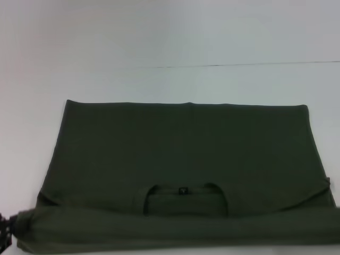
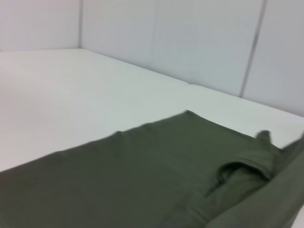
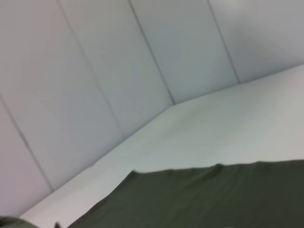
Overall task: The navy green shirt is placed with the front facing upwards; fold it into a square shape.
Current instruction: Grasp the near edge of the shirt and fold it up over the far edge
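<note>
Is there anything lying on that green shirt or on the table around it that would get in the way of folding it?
Nothing visible. The shirt lies alone on the white table, its near edge rolled over; no other object shows on or around it.

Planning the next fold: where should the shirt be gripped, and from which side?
Judging by the head view, grip the navy green shirt at the two ends of its raised near fold, coming from the robot's side; that edge stands proud while the rest lies flat.

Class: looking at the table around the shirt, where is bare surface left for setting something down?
Bare table lies beyond the shirt's far edge and in narrow strips beside it. The near edge is crowded by the rolled fold, with the left gripper at its end.
</note>
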Available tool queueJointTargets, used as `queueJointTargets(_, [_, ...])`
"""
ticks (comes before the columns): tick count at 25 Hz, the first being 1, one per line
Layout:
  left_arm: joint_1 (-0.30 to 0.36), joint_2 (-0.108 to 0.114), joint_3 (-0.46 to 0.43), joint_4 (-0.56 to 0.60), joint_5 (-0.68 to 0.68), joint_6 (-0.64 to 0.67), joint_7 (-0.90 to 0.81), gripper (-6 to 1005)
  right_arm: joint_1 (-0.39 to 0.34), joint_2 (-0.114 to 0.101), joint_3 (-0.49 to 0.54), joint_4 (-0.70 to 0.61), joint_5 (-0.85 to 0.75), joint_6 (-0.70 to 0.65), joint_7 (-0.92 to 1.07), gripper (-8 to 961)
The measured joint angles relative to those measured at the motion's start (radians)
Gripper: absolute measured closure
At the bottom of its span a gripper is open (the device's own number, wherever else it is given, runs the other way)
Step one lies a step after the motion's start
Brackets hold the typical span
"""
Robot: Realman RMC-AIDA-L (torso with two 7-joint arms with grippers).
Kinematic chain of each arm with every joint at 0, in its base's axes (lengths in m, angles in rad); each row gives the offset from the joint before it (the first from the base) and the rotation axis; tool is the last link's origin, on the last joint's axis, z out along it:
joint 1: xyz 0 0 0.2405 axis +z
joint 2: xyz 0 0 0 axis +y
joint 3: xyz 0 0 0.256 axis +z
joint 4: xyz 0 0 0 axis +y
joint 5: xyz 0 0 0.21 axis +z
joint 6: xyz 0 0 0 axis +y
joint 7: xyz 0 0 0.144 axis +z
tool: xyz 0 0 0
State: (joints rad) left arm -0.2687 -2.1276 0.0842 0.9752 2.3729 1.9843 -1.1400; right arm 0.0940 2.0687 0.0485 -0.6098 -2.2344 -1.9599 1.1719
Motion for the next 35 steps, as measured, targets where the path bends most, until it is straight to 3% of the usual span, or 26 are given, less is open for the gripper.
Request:
queueJointTargets(15, [-0.102, -0.011, -0.001, -0.145, -0.134, -0.231, -0.063, 956, 0.167, -0.019, 0.065, -0.008, 0.005, 0.128, 0.153, 883])
queueJointTargets(24, [-0.199, -0.033, 0.017, -0.191, -0.168, -0.434, -0.064, 956, 0.291, -0.019, 0.063, -0.001, 0.032, 0.305, 0.236, 886])
queueJointTargets(35, [-0.335, -0.036, 0.05, -0.291, -0.192, -0.72, -0.073, 957, 0.448, -0.011, -0.007, 0.058, 0.041, 0.633, 0.265, 887])
